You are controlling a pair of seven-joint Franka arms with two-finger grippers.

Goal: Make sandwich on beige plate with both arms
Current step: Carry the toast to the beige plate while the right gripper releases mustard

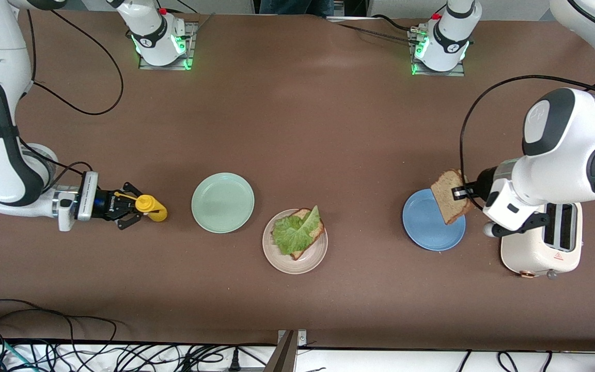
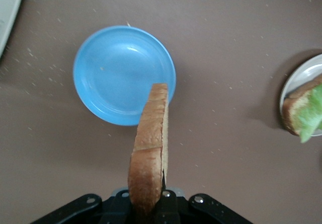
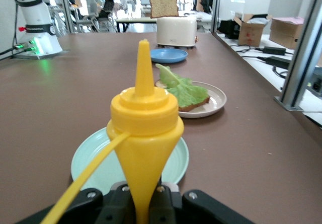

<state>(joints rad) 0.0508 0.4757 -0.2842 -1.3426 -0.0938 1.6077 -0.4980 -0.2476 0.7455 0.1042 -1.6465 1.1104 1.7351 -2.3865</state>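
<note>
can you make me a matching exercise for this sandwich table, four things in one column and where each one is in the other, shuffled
Things:
1. square brown bread slice
2. ruffled green lettuce leaf
3. yellow plastic squeeze bottle
4. white two-slot toaster

Places:
a. on the table beside the round blue plate
b. in the left end effector, over the blue plate
c. in the right end effector
d. on bread on the round beige plate

Pairs: 1-b, 2-d, 3-c, 4-a

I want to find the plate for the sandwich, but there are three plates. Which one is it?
Look along the row of three plates on the brown table. The beige plate is the middle one, nearest the front camera. Only it has food: bread topped with lettuce; the green plate and blue plate are bare.
</note>
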